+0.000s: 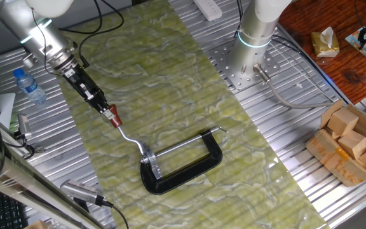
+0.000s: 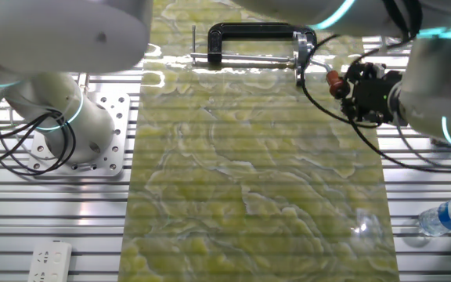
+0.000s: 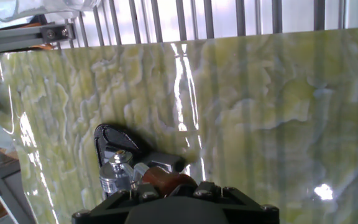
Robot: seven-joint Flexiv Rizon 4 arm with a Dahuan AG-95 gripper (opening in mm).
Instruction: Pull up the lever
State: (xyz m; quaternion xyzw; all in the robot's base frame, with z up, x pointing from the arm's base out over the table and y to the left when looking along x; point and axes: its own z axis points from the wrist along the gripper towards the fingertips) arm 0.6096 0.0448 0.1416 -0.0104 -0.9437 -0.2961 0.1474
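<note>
On the aluminium-slatted table [image 1: 278, 127], a green marbled mat [image 1: 170, 83] runs the length of the work area and carries a black C-shaped clamp [image 1: 189, 172] lying flat, its straight silver screw rod [image 1: 183, 147] spanning the opening. Smaller still, the lever [image 1: 131, 138] rises as a thin bent silver rod from the clamp's bracket at the near-left end of the frame, slanting up and away to a red-brown knob [image 1: 114, 118]. At that knob sits the gripper [image 1: 108, 114], its jaws drawn narrow around the rounded end; in the hand view the knob fills the gap directly ahead of the fingers, with the bracket and clamp frame beyond. Step in hand, by judgement: the grasp looks made and the lift is under way or about to begin. Next move, by judgement: an arc about the bracket pivot, not a straight pull, since the small round knob could slip from the fingers and the unfixed clamp could drag across the mat.
</note>
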